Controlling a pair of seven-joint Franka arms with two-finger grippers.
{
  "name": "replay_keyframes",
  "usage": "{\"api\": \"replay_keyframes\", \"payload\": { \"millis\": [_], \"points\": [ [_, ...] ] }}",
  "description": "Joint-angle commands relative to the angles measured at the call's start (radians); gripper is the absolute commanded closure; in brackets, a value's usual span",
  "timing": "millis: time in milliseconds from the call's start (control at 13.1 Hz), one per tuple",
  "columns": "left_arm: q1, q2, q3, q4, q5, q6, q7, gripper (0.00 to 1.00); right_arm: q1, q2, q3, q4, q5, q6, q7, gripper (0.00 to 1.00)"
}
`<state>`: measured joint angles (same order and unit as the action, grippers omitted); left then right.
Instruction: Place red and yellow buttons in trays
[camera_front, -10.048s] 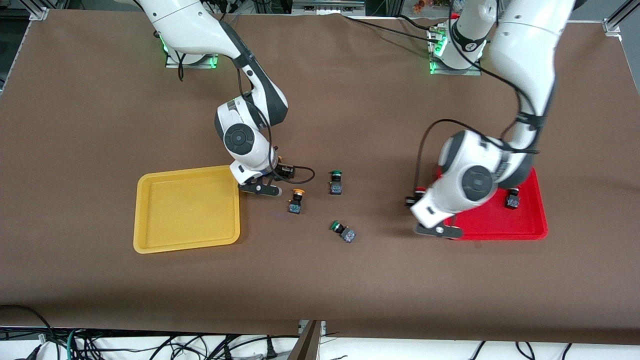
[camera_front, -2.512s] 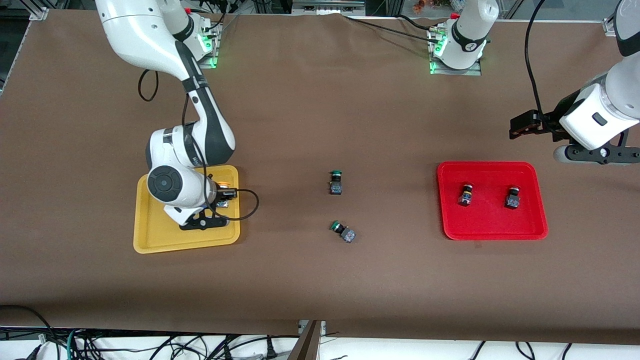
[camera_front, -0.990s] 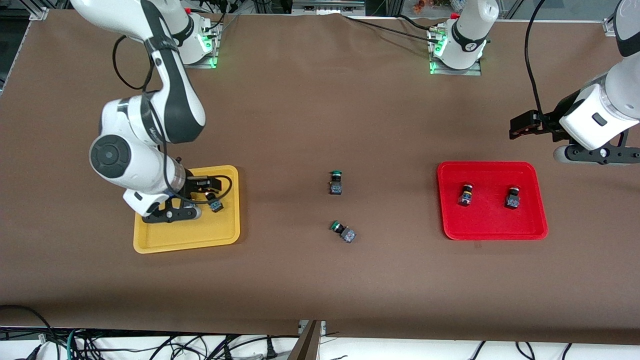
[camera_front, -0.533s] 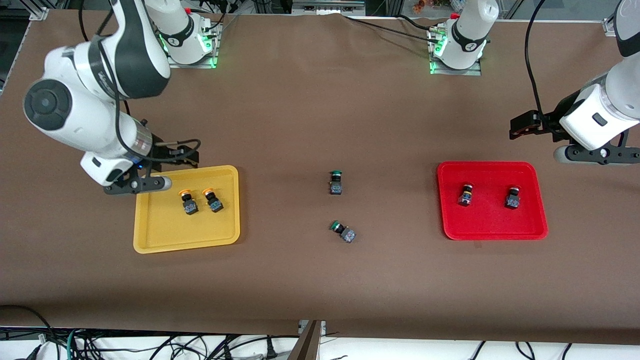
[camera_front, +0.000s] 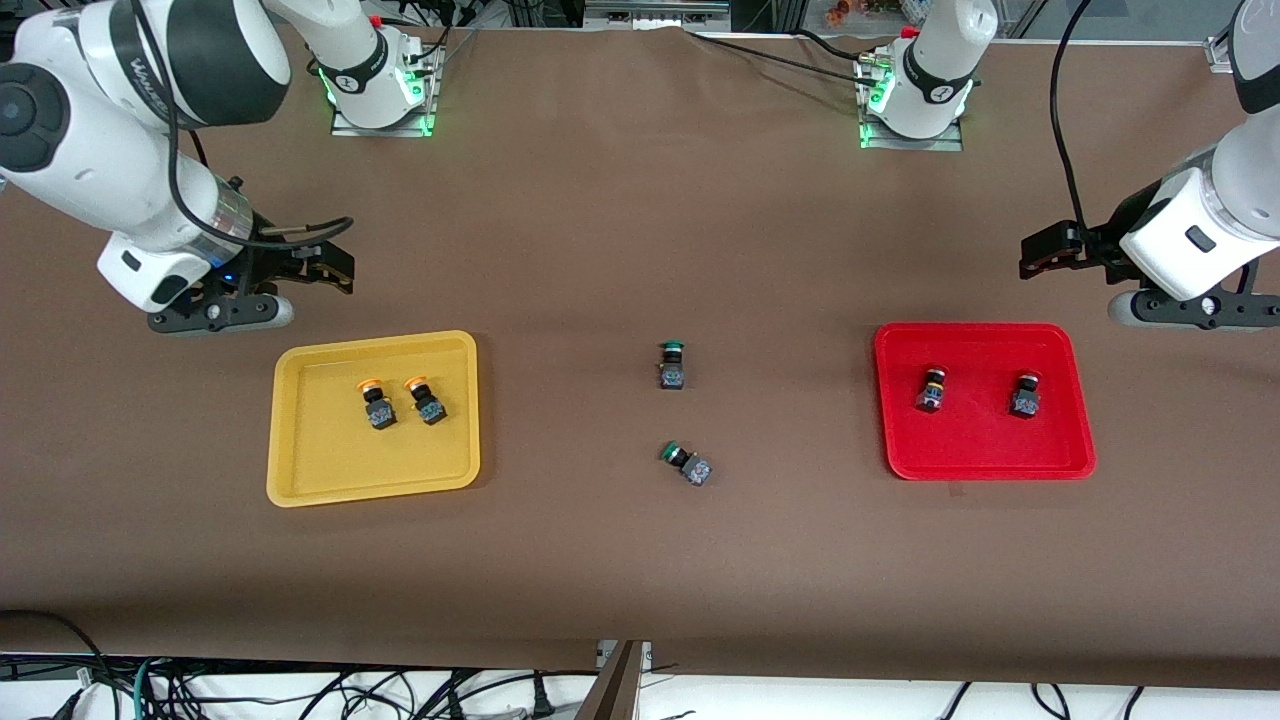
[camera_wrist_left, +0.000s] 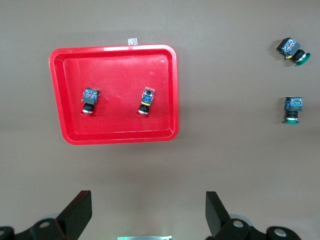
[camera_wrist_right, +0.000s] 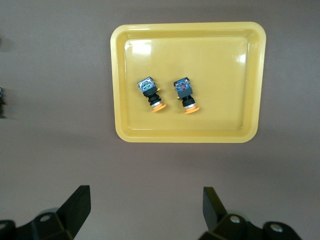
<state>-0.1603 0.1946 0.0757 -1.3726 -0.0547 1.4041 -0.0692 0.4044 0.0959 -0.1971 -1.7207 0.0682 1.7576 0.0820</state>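
Observation:
The yellow tray (camera_front: 340, 460) holds two yellow-capped buttons (camera_front: 376, 405) (camera_front: 426, 400) lying side by side; the right wrist view shows the tray (camera_wrist_right: 220, 65) and both buttons (camera_wrist_right: 151, 94) (camera_wrist_right: 185, 95). The red tray (camera_front: 980, 440) holds two red-capped buttons (camera_front: 931, 388) (camera_front: 1023, 395); the left wrist view shows the tray (camera_wrist_left: 120, 70) and both buttons (camera_wrist_left: 90, 100) (camera_wrist_left: 146, 101). My right gripper (camera_front: 335, 265) (camera_wrist_right: 145, 210) is open and empty, up over bare table just off the yellow tray. My left gripper (camera_front: 1030, 258) (camera_wrist_left: 145, 215) is open and empty, up over bare table just off the red tray.
Two green-capped buttons sit on the brown table between the trays, both on their sides, one straight (camera_front: 672, 365) and one slanted nearer the front camera (camera_front: 687, 464). They also show in the left wrist view (camera_wrist_left: 292, 110) (camera_wrist_left: 291, 50). Both arm bases stand along the table's edge farthest from the front camera.
My right gripper has let go of the second yellow button in the yellow tray, then risen and drawn away off the tray. The left arm has opened its gripper, risen and moved aside.

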Motion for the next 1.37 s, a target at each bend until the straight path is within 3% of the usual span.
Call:
{"api": "replay_keyframes", "payload": {
  "millis": [0, 228, 761, 1294],
  "points": [
    [-0.004, 0.016, 0.003, 0.035, 0.003, -0.019, -0.003, 0.00, -0.139, -0.054, 0.140, -0.022, -0.030, -0.009, -0.001, 0.01],
    [-0.004, 0.016, 0.003, 0.035, 0.003, -0.019, -0.003, 0.00, -0.220, -0.085, 0.215, -0.014, -0.034, -0.053, -0.004, 0.01],
    [-0.005, 0.016, 0.003, 0.035, 0.003, -0.019, -0.001, 0.00, -0.223, -0.085, 0.212, -0.016, -0.059, -0.053, -0.002, 0.01],
    [-0.002, 0.016, 0.003, 0.035, 0.001, -0.019, -0.003, 0.00, -0.229, -0.021, 0.209, 0.110, -0.093, -0.055, -0.002, 0.01]
  ]
}}
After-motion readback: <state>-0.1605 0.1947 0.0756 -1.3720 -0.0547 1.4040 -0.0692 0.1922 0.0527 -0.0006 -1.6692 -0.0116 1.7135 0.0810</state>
